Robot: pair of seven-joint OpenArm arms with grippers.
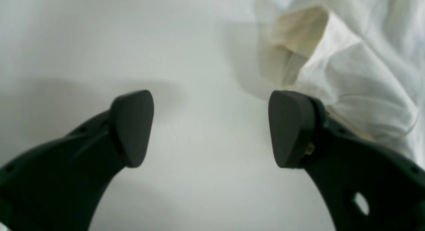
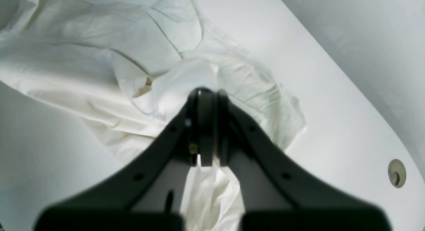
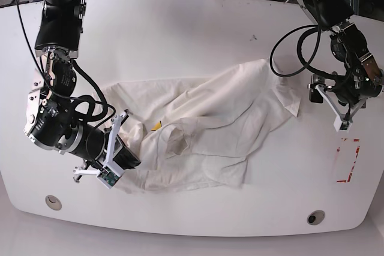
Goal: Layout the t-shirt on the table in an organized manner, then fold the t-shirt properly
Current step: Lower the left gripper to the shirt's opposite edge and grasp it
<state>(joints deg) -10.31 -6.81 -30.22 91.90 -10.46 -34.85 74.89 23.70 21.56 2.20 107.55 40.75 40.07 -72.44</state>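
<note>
Nearest, at the near-left of the table (image 3: 198,28), the right gripper (image 2: 207,124) has its jaws pressed together on a bunched fold of the t-shirt (image 3: 204,130). The shirt lies crumpled across the middle of the table, white side up and heavily creased, with only a small yellow patch (image 3: 157,126) peeking out near its left part. Farther right, the left gripper (image 1: 211,128) hangs with jaws wide apart, just beside the shirt's right edge, holding nothing.
</note>
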